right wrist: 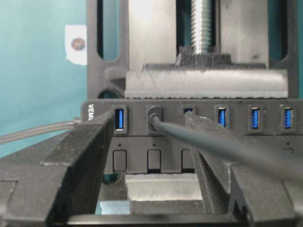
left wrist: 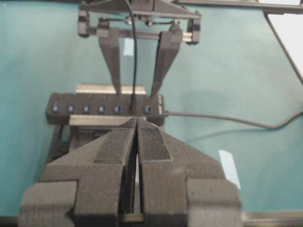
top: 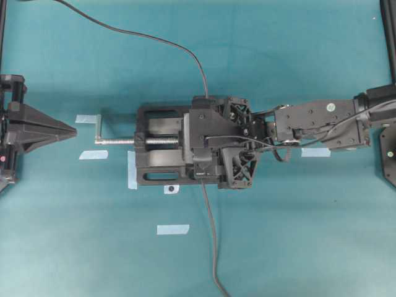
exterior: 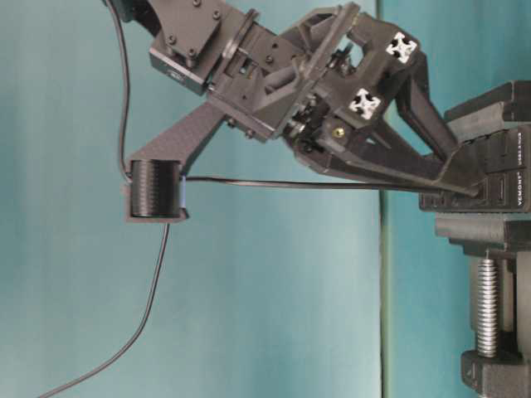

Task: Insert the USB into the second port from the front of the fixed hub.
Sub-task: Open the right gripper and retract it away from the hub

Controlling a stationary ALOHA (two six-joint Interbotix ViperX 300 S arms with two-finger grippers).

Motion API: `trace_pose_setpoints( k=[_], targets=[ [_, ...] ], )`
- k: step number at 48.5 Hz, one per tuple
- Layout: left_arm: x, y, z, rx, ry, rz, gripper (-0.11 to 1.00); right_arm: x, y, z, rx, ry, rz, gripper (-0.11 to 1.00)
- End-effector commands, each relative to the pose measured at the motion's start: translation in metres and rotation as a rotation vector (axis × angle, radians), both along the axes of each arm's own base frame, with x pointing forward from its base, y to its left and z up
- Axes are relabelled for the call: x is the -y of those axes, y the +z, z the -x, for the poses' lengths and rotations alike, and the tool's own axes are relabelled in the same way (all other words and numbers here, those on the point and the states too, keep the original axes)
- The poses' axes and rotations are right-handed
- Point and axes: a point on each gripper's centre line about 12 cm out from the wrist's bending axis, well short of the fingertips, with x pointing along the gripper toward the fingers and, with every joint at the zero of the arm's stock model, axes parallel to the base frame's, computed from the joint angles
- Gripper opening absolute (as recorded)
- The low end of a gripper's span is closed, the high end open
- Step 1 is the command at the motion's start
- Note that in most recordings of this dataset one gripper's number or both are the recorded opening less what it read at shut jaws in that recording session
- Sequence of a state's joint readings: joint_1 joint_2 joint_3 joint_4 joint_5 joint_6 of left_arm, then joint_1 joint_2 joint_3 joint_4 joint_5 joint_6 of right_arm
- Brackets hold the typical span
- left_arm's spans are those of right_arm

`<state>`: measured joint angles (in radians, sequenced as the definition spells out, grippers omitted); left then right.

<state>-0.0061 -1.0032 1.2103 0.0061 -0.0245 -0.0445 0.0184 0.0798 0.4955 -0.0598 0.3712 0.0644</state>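
**USB seated in hub's second port, right jaws spread either side of it**

The right gripper (right wrist: 154, 142) is at the fixed hub (right wrist: 199, 137), jaws apart, nothing clamped between them. In the right wrist view the USB (right wrist: 154, 116) sits plugged into the second port from the hub's labelled end, in the gap between the two jaws. It is about midway between the left finger (right wrist: 80, 156) and the right one. No finger pad touches the plug here. Its thin dark cable (right wrist: 222, 144) runs out of the port and back between the jaws, crossing in front of the right finger.

The port at the left finger's tip is free and blue; so are those past the right finger.

The left wrist view confirms it: right gripper fingers (left wrist: 111, 54) straddle the cable (left wrist: 134, 56), which drops straight down into the hub (left wrist: 104, 108) midway between them.

The table-level view shows the fingertips (exterior: 465, 186) resting at the hub (exterior: 489, 186) top face. The hub is held in the black vise (top: 161, 151).

The left gripper (left wrist: 137, 125) hovers back from the vise, jaws together with nothing between them. In the overhead view it sits (top: 71, 130) well apart from the hub, pointing at the vise handle (top: 99, 133).

Blue tape strips (top: 172, 229) lie on the teal table (top: 297, 235).
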Motion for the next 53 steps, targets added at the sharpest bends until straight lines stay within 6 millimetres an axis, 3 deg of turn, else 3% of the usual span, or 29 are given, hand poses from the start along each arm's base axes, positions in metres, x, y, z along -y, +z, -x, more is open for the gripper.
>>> trace_pose_setpoints(
  k=[1,23,53],
  targets=[
    [0.000,0.006,-0.002,0.017,0.001,0.000,0.00,0.000,0.021,0.003,0.058,0.003,0.001,0.67],
    [0.000,0.007,-0.002,0.020,0.000,0.002,0.00,0.001,0.049,0.029,0.158,-0.004,-0.009,0.67],
    [0.000,0.005,-0.002,0.001,0.007,0.036,0.00,0.003,0.063,0.057,0.213,-0.012,-0.016,0.67]
  ],
)
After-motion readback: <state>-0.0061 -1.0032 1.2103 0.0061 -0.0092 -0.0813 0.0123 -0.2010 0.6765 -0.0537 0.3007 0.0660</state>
